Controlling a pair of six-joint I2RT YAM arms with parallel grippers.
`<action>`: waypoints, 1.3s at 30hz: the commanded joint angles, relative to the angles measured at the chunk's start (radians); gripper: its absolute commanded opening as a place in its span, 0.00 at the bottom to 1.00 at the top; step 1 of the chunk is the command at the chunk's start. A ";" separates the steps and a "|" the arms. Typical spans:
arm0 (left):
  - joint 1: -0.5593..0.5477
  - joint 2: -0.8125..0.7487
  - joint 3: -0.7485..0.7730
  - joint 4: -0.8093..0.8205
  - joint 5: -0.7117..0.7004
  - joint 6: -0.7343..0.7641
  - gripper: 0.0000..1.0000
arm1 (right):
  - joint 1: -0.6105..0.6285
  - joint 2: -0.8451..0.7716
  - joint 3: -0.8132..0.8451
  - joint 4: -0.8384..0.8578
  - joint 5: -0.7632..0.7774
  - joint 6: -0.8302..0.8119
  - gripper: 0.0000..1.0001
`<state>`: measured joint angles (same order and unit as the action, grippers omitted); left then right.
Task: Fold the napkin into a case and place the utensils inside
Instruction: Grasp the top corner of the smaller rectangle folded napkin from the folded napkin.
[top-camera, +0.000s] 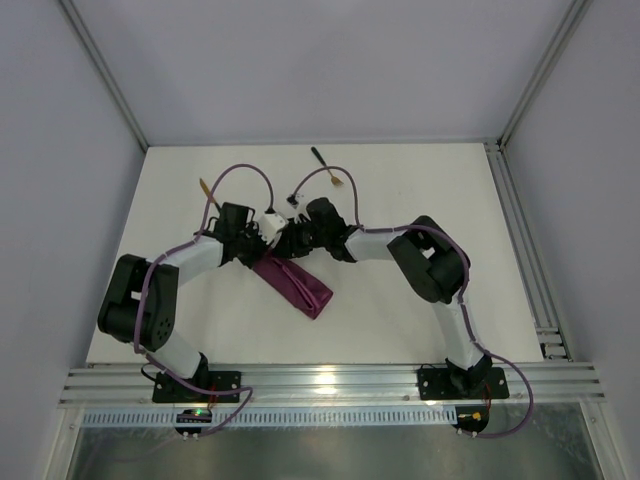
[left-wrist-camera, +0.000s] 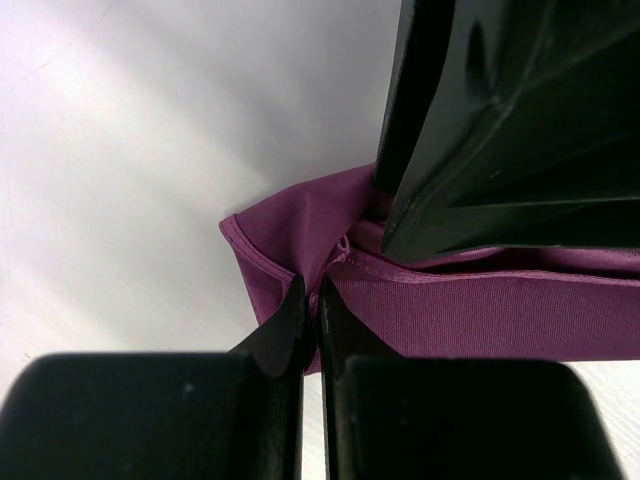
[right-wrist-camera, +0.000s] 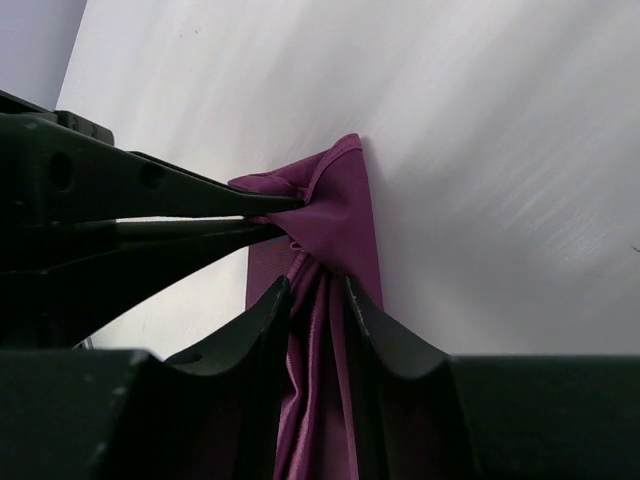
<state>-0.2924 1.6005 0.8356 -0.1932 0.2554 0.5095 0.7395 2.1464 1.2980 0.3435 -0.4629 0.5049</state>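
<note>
White table (top-camera: 420, 200), napkin (top-camera: 300, 288) end beneath arms (top-camera: 190, 258)

Your left gripper (left-wrist-camera: 310, 297) and right gripper (right-wrist-camera: 318, 287) meet nose to nose over the far end of the napkin (top-camera: 296, 285), so close that nothing could pass between them. The knife (top-camera: 205, 188) and fork (top-camera: 330, 172) lie on the far strip of the desk (top-camera: 420, 190), among the looping cables (top-camera: 243, 168). Bare desk lies right of the napkin and along the near edge.
</note>
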 joint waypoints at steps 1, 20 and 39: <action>-0.001 0.012 0.026 -0.009 0.036 -0.025 0.00 | 0.015 0.015 0.027 0.058 -0.013 0.011 0.32; 0.002 0.035 0.040 -0.014 0.030 -0.051 0.00 | 0.040 -0.057 -0.111 0.180 0.032 0.018 0.35; 0.002 0.029 0.065 -0.041 0.013 -0.080 0.00 | 0.023 0.055 0.018 0.046 0.027 0.041 0.07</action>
<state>-0.2886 1.6264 0.8673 -0.2073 0.2630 0.4507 0.7673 2.1822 1.2858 0.3923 -0.4366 0.5308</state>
